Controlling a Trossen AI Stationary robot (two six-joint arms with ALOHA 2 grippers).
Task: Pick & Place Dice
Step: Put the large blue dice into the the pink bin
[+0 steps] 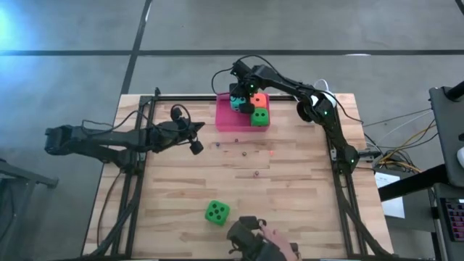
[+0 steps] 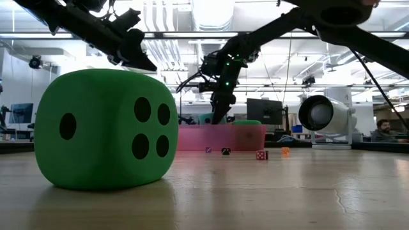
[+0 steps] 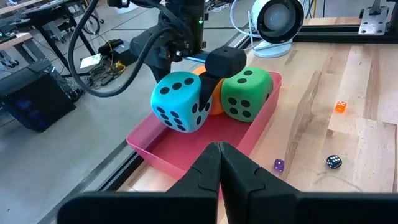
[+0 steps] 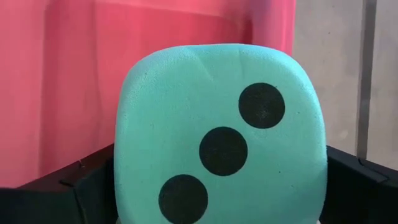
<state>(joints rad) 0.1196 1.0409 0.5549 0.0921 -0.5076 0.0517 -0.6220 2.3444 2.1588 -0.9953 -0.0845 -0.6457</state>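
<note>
Right gripper (image 1: pixel 238 99) is seen at upper centre of the high view, over the pink tray (image 1: pixel 226 122), jaws spread wide and clasping the teal die (image 1: pixel 238 102), which is held in the tray's far left corner. Orange die (image 1: pixel 258 101) and one green die (image 1: pixel 260 116) are lodged beside it in the tray. Second green die (image 1: pixel 217 212) is left on the table, lower centre. Left gripper (image 1: pixel 196 146) is parked left of centre, fingers closed on nothing. A person's hand (image 1: pixel 274 239) is noted at the bottom edge.

A lab or workshop hall — ceiling strip lights (image 2: pixel 211 32), computer monitors (image 2: pixel 264 110), concrete floor (image 1: pixel 217 36) around the wooden table (image 1: pixel 290 181).
</note>
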